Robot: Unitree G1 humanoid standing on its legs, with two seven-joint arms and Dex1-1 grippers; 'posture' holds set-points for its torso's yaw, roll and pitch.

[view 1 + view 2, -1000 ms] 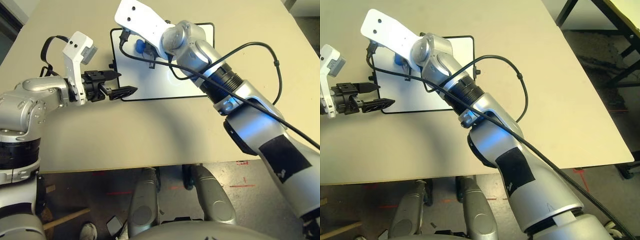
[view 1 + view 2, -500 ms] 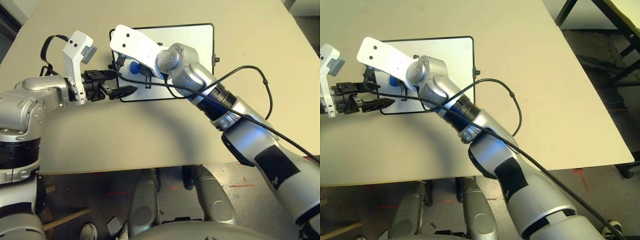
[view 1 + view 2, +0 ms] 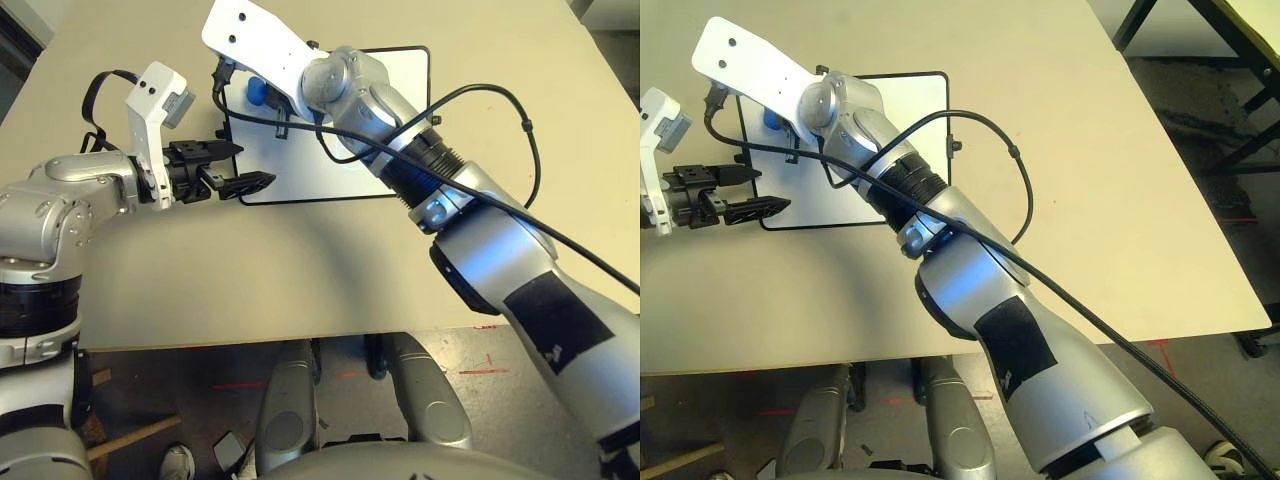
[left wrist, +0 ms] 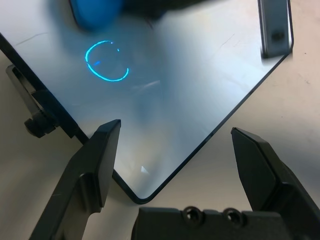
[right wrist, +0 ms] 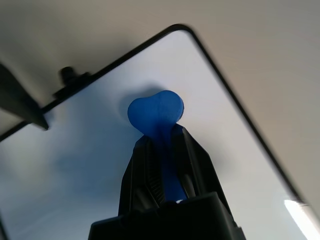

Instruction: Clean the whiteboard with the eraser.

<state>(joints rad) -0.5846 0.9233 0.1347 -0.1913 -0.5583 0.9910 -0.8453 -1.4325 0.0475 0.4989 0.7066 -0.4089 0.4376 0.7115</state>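
Note:
The whiteboard lies flat on the beige table, with a black frame and small knobs on its short sides. My right gripper is shut on the blue eraser. The eraser's rounded end rests on the board near its far left corner. A blue ring of light reflects off the board close to the eraser. My left gripper hovers open over the board's near left corner, holding nothing.
A black cable loops from my right forearm over the table. The table's near edge runs just below the arms, with floor beyond it. A black metal frame stands off the table's right side.
My right gripper swept the eraser toward the board's near left corner, then back out to the far left corner. The left arm has stayed still.

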